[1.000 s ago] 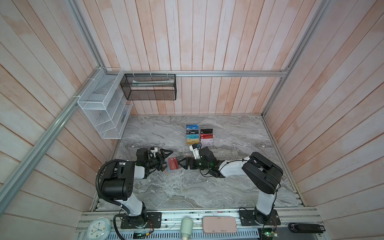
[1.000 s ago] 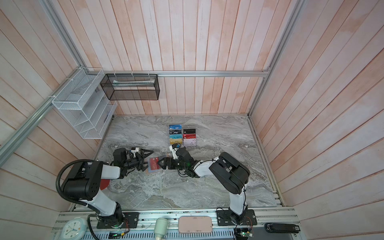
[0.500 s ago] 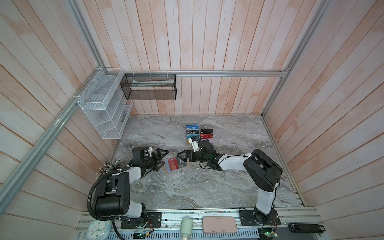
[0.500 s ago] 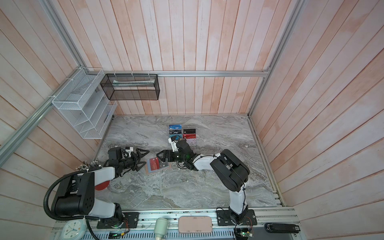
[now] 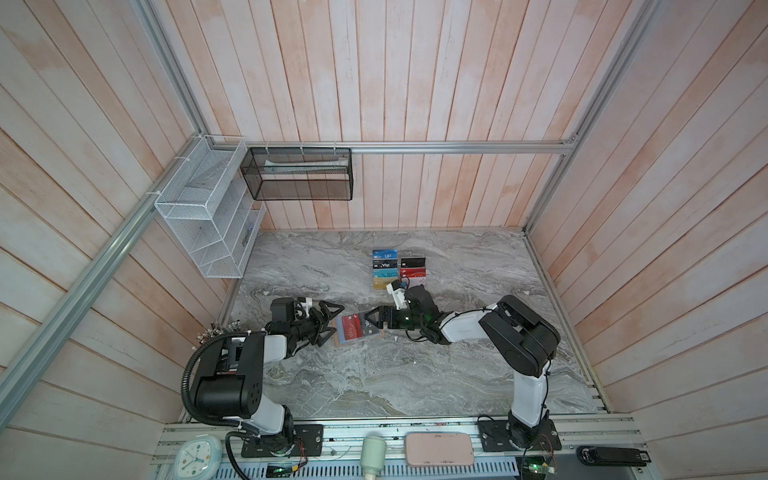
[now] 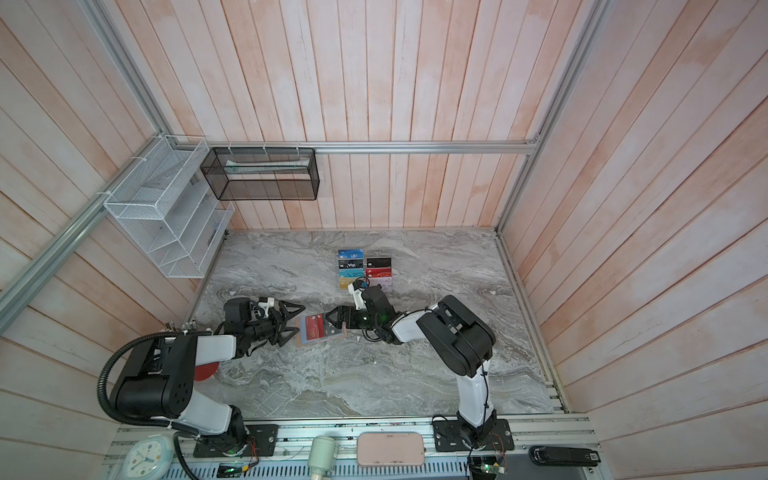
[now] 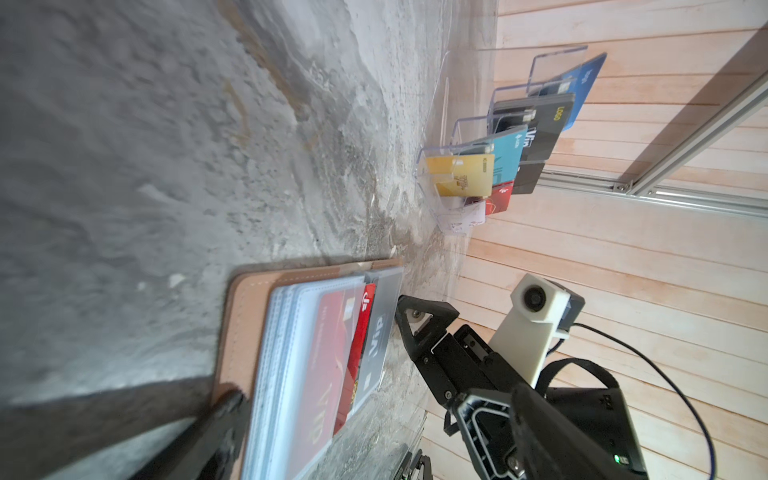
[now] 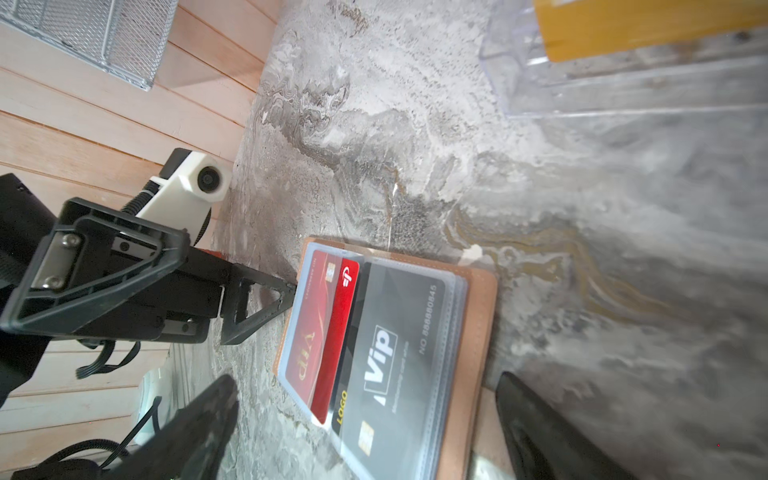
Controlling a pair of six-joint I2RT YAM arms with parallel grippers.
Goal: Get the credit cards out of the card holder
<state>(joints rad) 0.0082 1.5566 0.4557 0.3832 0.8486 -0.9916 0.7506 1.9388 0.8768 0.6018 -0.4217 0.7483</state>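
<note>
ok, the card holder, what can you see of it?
The card holder is a tan-pink leather-look wallet, lying open and flat on the marble table. Stacked clear sleeves inside hold a red card and a black Vip card. It sits between the open left hand, whose tip is at its edge, and the open right hand, whose fingers flank it.

Lower middle of the right wrist view: the black card (image 8: 399, 345) in the card holder (image 8: 482, 316) reads "Vip" in white, with what looks like "NO.888880845" along its edge. Left of it, the same card's uncovered edge shows yellow "LOGO", and the red card (image 8: 309, 332) shows gold "VIP". Upper right of the left wrist view, the black rack card (image 7: 555, 120) bears yellow "LOGO". In both top views, centre frame, the blue rack card (image 5: 388, 254) (image 6: 353, 254) reads "VIP".
</note>
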